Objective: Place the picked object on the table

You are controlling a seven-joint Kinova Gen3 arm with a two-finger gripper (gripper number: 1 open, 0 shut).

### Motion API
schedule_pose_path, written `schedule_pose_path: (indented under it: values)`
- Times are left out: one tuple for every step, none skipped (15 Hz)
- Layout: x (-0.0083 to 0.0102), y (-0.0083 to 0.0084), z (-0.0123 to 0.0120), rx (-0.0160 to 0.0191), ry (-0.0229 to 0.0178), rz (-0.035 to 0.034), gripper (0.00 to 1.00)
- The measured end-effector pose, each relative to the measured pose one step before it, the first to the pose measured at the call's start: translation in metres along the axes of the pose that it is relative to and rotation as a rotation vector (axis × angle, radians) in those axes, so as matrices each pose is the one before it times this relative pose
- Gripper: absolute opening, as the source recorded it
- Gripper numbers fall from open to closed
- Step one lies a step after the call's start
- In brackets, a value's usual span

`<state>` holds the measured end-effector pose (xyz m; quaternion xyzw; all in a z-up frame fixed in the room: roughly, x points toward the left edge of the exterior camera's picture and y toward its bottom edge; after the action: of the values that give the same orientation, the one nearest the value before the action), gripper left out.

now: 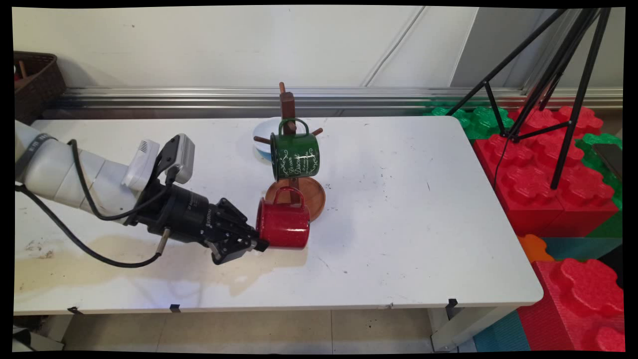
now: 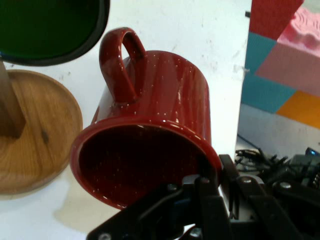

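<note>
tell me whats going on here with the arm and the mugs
The gripper is shut on the rim of a red mug, one finger inside and one outside, holding it on its side with the handle up. It sits just in front of a wooden mug tree, where a green mug hangs. A white-and-blue bowl lies behind.

A red mug is held on its side by the black gripper, clamped at the rim, over the middle of the table. A green mug is hung on a wooden mug tree just behind it.
</note>
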<state>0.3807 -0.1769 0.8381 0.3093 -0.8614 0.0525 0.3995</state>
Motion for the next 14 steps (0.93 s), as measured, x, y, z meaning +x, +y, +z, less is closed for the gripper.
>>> schedule_pose_path:
  values:
    - [0.00171, 0.00054, -0.00198, 0.00051, -0.01134, 0.00733, 0.0]
    - [0.00102, 0.00016, -0.00149, 0.00035, -0.00893, 0.00526, 0.0]
    - [0.00159, -0.00002, -0.00218, 0.00049, -0.01309, 0.00823, 0.0]
    - [0.00086, -0.00011, -0.00174, 0.00077, -0.01001, 0.00649, 0.0]
    - [0.00115, -0.00027, -0.00276, 0.00184, -0.0142, 0.009, 0.0]
    - [0.00061, -0.00031, -0.00197, 0.00086, -0.01085, 0.00625, 0.0]
    - [0.00102, -0.00055, -0.00299, 0.00186, -0.0151, 0.00922, 0.0]
    - [0.00039, -0.00037, -0.00216, 0.00122, -0.01157, 0.00601, 0.0]
    - [0.00057, -0.00059, -0.00318, 0.00187, -0.01687, 0.00921, 0.0]
    - [0.00029, -0.00046, -0.00231, 0.00178, -0.01173, 0.00505, 0.0]
    - [0.00017, -0.00058, -0.00344, 0.00286, -0.01691, 0.00705, 0.0]
    - [0.0001, -0.00047, -0.00182, 0.00158, -0.00835, 0.00424, 0.0]
    - [0.00034, -0.00122, -0.00405, 0.00296, -0.01893, 0.00975, 0.0]
    - [0.0001, -0.00087, -0.0025, 0.00246, -0.01078, 0.0058, 0.0]
